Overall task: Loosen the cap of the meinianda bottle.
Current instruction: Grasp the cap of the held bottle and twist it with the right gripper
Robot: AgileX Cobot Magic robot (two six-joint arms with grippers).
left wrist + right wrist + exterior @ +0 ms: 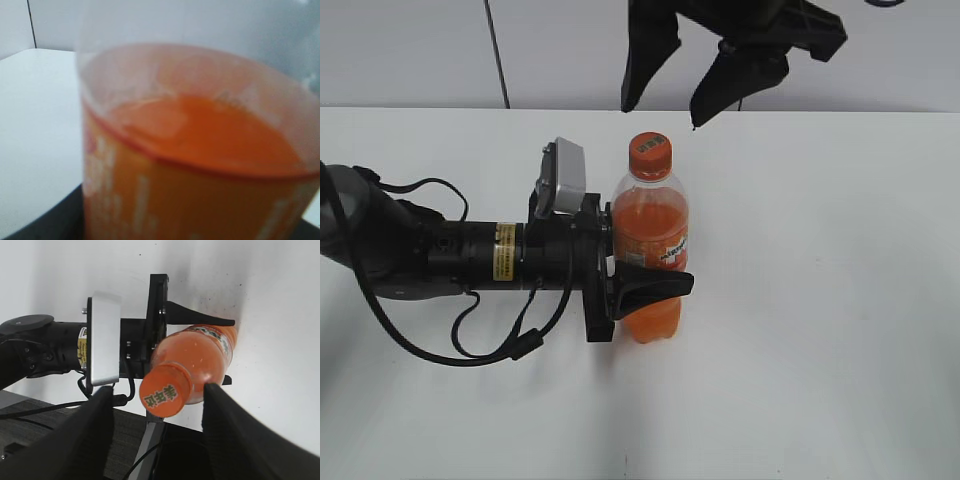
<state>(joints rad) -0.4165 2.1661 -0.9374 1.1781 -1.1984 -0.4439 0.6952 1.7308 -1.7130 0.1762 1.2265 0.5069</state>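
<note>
The meinianda bottle (653,245) stands upright on the white table (820,300), part full of orange drink. Its orange cap (649,152) sits on the neck. My left gripper (645,285) is shut on the bottle's lower body from the left. The left wrist view is filled by the blurred bottle (195,150). My right gripper (665,110) hangs open above the cap, apart from it. In the right wrist view the cap (165,391) with printed characters lies between the two open fingers (157,392), and the bottle (205,352) shows below it.
The left arm (440,255) lies across the table's left side with a loose black cable (490,345) and its wrist camera (563,180). A pale wall (420,50) stands behind the table.
</note>
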